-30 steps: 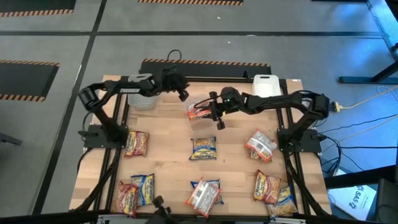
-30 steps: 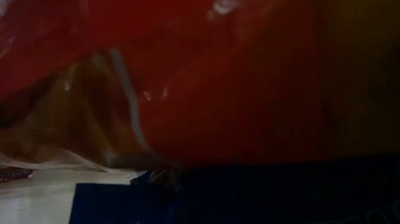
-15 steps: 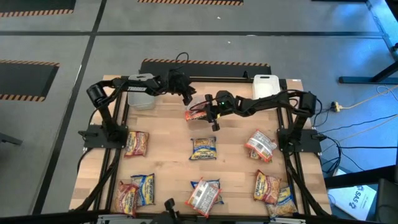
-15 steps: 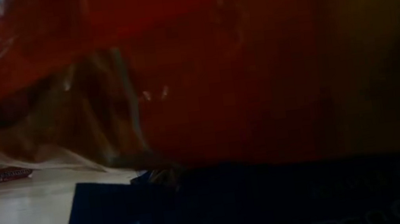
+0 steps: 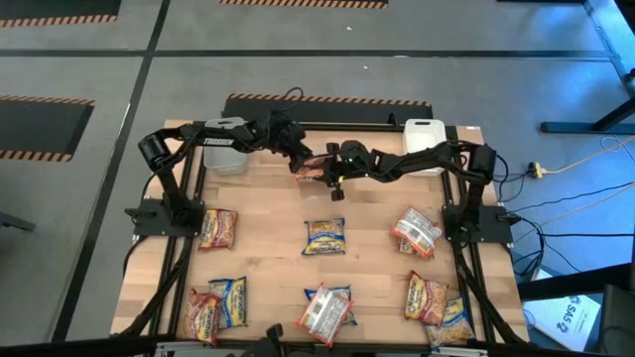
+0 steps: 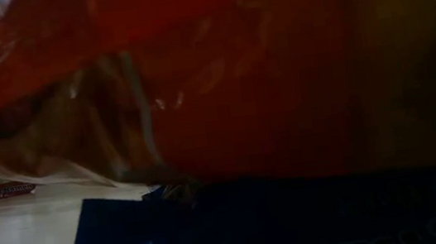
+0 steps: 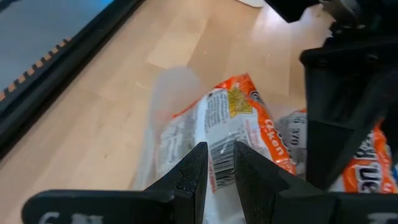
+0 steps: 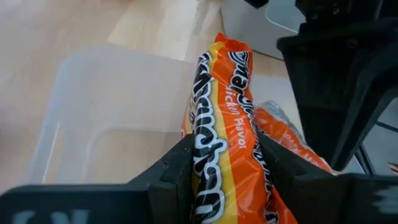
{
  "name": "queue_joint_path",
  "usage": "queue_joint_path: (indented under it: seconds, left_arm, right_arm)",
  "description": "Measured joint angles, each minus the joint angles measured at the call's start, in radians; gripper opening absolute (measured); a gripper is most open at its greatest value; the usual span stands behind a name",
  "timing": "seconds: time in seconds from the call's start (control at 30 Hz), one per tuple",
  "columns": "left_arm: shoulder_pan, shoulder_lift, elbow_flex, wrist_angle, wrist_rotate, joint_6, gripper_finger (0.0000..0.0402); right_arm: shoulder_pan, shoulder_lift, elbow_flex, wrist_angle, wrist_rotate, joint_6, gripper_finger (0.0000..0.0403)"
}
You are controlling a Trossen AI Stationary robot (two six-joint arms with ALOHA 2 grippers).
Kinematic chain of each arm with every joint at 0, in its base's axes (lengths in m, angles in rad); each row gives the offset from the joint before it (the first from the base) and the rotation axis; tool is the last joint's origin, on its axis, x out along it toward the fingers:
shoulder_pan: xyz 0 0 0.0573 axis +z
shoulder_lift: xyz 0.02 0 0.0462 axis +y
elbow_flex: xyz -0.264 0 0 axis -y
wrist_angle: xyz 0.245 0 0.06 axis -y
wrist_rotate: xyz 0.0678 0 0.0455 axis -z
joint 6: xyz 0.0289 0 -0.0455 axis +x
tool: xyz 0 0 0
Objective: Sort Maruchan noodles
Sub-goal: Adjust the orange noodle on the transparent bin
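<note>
Packets (image 5: pixel 324 236) of Maruchan noodles lie scattered over the near and middle wooden table (image 5: pixel 268 248). Farther back, the right gripper (image 5: pixel 335 171) is clamped on an orange packet (image 8: pixel 217 124) over a clear bin (image 8: pixel 93 112), while the left gripper (image 5: pixel 301 159) pinches another orange packet (image 7: pixel 230 134) just beside it

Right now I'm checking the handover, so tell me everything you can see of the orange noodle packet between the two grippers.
The orange noodle packet is a crinkly, glossy plastic packet, orange with a yellow band and dark lettering, its other face white with small print and a barcode. It hangs above the far middle of the wooden table, over a clear plastic bin. The right gripper pinches it edge-on, and the left gripper is close beside it. A second orange packet shows right beside it.
</note>
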Motion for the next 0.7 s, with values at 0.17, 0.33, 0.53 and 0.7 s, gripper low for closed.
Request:
queue_joint_path:
  seconds: [0.17, 0.33, 0.53, 0.7]
  left_arm:
    - [-0.010, 0.000, 0.000, -0.006, 0.017, 0.005, 0.0071]
    - [-0.016, -0.020, 0.000, -0.007, -0.111, 0.024, 0.0071]
    - [-0.014, -0.102, 0.000, -0.006, -0.465, 0.049, 0.0071]
    - [0.040, -0.064, 0.000, -0.052, -0.512, 0.111, 0.0071]
  right_arm:
    - [0.000, 0.000, 0.000, -0.006, 0.017, 0.024, 0.0117]
    - [0.000, 0.000, 0.000, -0.018, 0.014, 0.024, 0.0117]
    - [0.000, 0.000, 0.001, -0.020, 0.010, 0.022, 0.0117]
    - [0.000, 0.000, 0.001, -0.022, 0.008, 0.022, 0.0117]
